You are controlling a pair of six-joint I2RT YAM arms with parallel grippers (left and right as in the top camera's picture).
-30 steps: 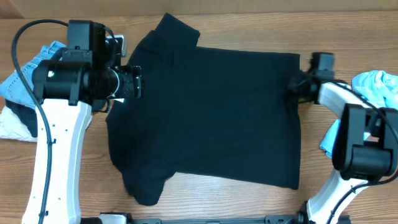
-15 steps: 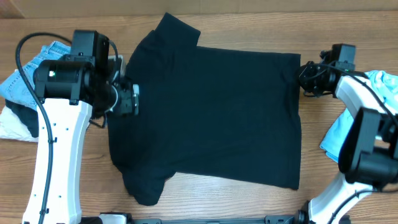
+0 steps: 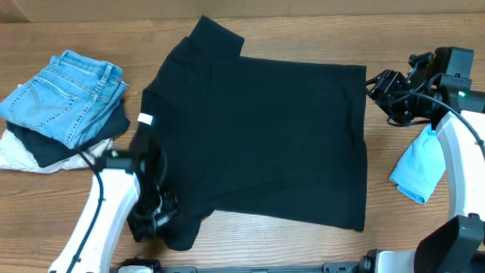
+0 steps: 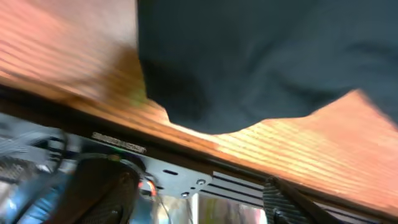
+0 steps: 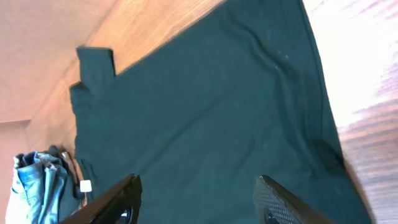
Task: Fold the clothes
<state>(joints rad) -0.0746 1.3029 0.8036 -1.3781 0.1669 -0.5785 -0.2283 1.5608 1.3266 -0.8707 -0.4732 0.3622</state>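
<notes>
The clothes being handled are one large black short-sleeved shirt (image 3: 258, 140), spread flat across the middle of the table with a small white tag (image 3: 145, 119) at its left side. My left gripper (image 3: 151, 221) hangs low by the shirt's near-left sleeve (image 4: 205, 106), close to the table's front edge. In the blurred left wrist view its fingers (image 4: 84, 193) stand wide apart with nothing between them. My right gripper (image 3: 383, 85) sits just off the shirt's right edge, open and empty. In the right wrist view the right gripper (image 5: 198, 182) looks out over the shirt (image 5: 205, 106) and the tag (image 5: 85, 185).
A stack of folded blue jeans (image 3: 68, 91) on dark and white garments lies at the far left. A light blue garment (image 3: 419, 168) lies at the right, under my right arm. The front table edge and its metal rail (image 4: 186, 180) are just below my left gripper.
My left arm swung from the shirt's collar side down to the near-left sleeve. My right gripper opened, let go of the shirt's right edge and drew back to the right.
</notes>
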